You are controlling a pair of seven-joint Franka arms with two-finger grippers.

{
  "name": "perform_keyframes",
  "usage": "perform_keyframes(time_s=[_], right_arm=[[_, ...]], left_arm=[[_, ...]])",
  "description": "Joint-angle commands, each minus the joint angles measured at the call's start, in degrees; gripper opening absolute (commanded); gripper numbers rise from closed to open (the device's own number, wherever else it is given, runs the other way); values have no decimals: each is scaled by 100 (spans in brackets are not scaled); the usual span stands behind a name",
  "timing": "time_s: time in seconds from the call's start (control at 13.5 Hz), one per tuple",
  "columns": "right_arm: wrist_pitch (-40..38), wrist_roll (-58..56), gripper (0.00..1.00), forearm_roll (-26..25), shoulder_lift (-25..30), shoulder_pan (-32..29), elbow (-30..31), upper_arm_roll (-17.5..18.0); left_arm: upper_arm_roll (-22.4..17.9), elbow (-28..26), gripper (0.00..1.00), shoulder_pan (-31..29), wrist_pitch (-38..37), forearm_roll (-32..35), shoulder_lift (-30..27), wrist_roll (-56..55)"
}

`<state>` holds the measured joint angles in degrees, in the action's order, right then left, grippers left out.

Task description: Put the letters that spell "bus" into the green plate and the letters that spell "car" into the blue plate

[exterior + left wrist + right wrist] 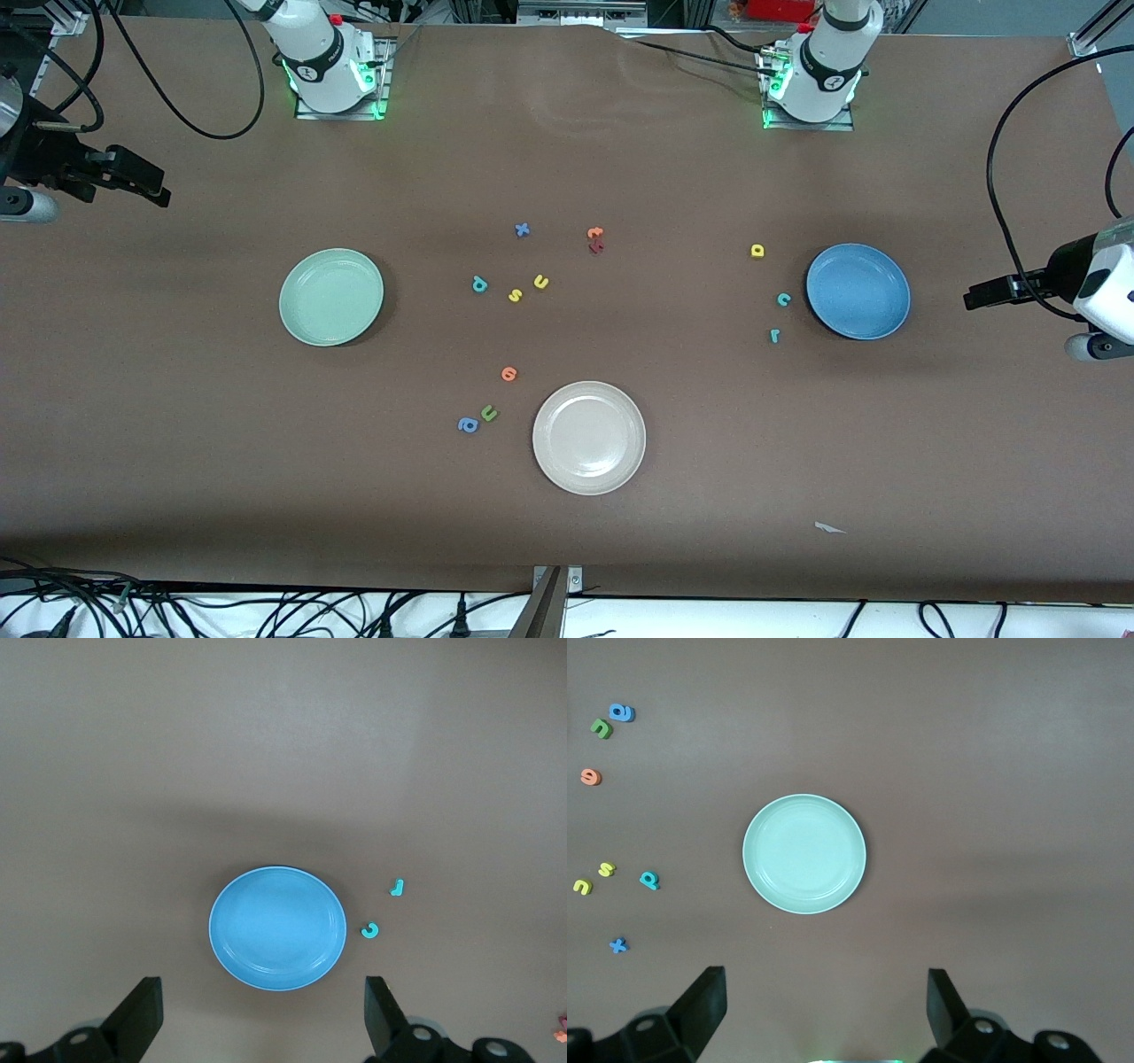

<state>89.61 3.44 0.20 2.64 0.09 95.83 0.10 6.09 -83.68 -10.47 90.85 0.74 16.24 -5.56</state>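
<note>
The pale green plate [330, 297] [803, 853] lies toward the right arm's end of the table. Beside it, toward the middle, are the teal "b" [479, 283] [649, 880], yellow "s" [515, 295] [606, 870] and yellow "u" [541, 282] [582, 887]. The blue plate [858, 291] [277, 928] lies toward the left arm's end. Close by it are the yellow "a" [757, 251], teal "c" [783, 299] [370, 930] and teal "r" [774, 335] [398, 888]. Both plates hold nothing. My left gripper [974, 297] [263, 1014] hangs open over the table's end by the blue plate. My right gripper [158, 188] [824, 1005] hangs open by the green plate.
A cream-white plate [589, 437] sits nearer the front camera, mid-table. Beside it lie an orange letter [508, 374], an olive "u" [489, 413] and a blue "a" [468, 425]. A blue "x" [522, 229] and orange-red letters [595, 239] lie farther back. A white scrap [828, 528] lies near the front edge.
</note>
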Motion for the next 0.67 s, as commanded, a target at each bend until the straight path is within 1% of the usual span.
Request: perform_keyframes(time_s=[0.0, 0.59], right_arm=[[-93, -89, 100, -29, 17, -71, -73, 69], [-93, -89, 100, -29, 26, -71, -64, 69]], left_arm=[[6, -96, 100, -34, -59, -39, -130, 2], [15, -157, 100, -131, -85, -118, -139, -24]])
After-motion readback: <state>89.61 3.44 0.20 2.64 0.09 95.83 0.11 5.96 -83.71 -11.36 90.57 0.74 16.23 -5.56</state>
